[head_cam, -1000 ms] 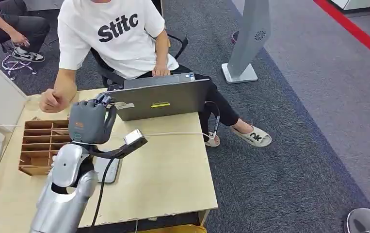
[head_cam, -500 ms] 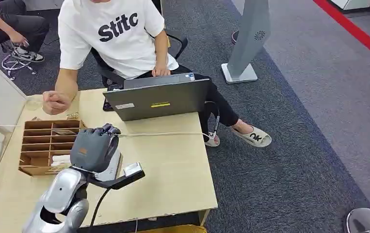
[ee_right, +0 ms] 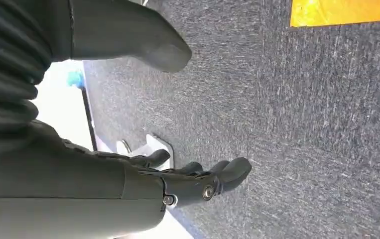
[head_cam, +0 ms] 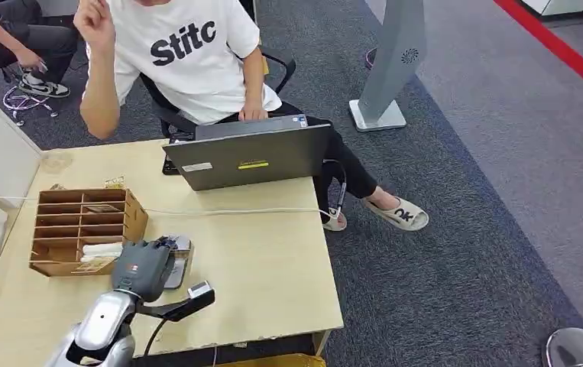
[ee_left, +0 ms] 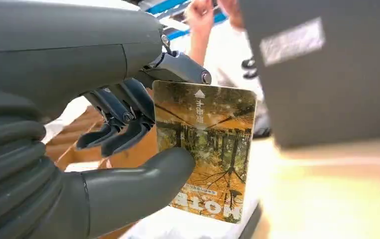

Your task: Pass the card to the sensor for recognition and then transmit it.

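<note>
1. Card (ee_left: 205, 154) sits pinched in the left hand (head_cam: 144, 269), thumb on its printed face, fingers (ee_left: 123, 119) behind it.
2. Just beyond that hand's fingertips on the table (head_cam: 273, 260) lies the flat grey sensor (head_cam: 179, 264), partly hidden by the hand.
3. Beside the hand stands a wooden compartment box (head_cam: 82, 229); a laptop (head_cam: 250, 157) is farther ahead.
4. Right hand (ee_right: 178, 184) hangs over grey carpet (ee_right: 302, 124), released, fingers apart, grasping nothing.

bare table (head_cam: 273, 260) right of left hand (head_cam: 144, 269) | wooden organizer (head_cam: 82, 229) left | laptop (head_cam: 250, 157) beyond
</note>
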### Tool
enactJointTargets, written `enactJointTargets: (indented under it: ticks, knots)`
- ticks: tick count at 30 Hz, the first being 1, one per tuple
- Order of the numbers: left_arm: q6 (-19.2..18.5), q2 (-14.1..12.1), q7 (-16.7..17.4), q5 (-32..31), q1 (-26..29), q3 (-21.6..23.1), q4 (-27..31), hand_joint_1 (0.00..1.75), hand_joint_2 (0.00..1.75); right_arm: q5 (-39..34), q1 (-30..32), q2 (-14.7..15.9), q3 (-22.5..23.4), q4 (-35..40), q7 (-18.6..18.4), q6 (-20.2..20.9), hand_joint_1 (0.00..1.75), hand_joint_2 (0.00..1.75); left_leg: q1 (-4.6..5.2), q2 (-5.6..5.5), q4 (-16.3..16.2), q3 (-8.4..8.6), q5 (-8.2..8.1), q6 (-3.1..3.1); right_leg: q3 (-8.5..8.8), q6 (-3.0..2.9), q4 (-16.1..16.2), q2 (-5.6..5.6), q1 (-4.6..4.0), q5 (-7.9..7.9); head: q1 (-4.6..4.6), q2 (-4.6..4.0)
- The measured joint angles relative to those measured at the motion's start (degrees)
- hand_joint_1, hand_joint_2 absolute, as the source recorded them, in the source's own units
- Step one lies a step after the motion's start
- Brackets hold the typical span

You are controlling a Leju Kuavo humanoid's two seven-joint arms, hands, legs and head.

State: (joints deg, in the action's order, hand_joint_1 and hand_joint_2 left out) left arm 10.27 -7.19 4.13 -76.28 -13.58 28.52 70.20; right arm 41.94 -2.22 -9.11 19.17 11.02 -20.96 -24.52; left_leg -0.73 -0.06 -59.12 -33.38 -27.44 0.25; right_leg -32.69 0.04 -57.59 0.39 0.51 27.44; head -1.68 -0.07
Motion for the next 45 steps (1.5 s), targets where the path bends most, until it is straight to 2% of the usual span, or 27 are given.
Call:
enactJointTargets:
  ticks: [11,27,29,31,34,40,45]
  knots:
    - [1.35,1.35,1.01,-1.71,-0.65,-2.99,-5.13,1.75,1.75,0.72,0.01,-0.04,0.33,0.00,-0.13,0.07,0.00,1.75,-0.02,-0.01,0.00,0.06,0.00,0.00,0.07,0.00,0.00,0.00,0.00,0.00,0.00,0.00]
    - [2.12,1.92,1.05,-2.51,-0.51,-5.51,-5.83,1.75,1.75,1.44,0.03,-0.20,0.79,0.00,-0.35,0.07,0.00,1.75,-0.01,-0.03,0.01,0.08,0.04,-0.05,0.10,0.00,-0.01,-0.03,0.00,0.00,0.00,0.00]
    - [3.08,2.29,0.23,-0.60,-0.75,-6.12,-5.77,1.75,1.75,1.75,0.03,-0.26,1.09,0.00,-0.35,0.02,0.00,1.75,-0.01,-0.03,0.01,0.09,0.05,-0.05,0.09,0.00,-0.01,-0.03,0.00,-0.01,0.00,0.00]
    - [2.84,2.64,-0.88,3.26,-1.07,-7.37,-4.30,1.75,1.75,1.97,0.07,-0.35,1.49,0.00,-0.31,0.00,0.00,1.75,-0.03,-0.02,0.00,0.08,0.05,-0.05,0.07,-0.01,-0.01,-0.03,0.00,-0.02,-0.02,0.00]
    - [1.90,3.04,-1.22,4.85,-2.65,-9.24,-2.14,1.75,1.75,2.12,0.14,-0.39,1.75,0.00,-0.31,0.00,0.00,1.75,-0.02,-0.05,0.00,0.08,0.05,-0.05,0.08,-0.02,-0.01,-0.04,0.00,-0.03,0.00,0.00]
    - [3.50,3.76,-2.32,10.17,-6.29,-12.94,3.35,1.75,1.75,3.17,0.26,-0.39,2.19,0.00,-0.44,-0.07,0.00,1.75,-0.05,-0.12,-0.01,0.01,0.09,-0.09,0.03,-0.03,-0.01,-0.07,-0.01,-0.03,-0.02,0.00]
    - [5.38,4.15,-0.94,4.98,-12.63,-14.95,6.19,1.75,1.75,4.96,0.25,-0.39,2.34,0.00,-0.26,0.22,0.00,1.75,-0.03,-0.14,-0.01,0.02,0.10,-0.11,0.05,-0.04,-0.02,-0.08,-0.01,-0.06,0.00,0.00]
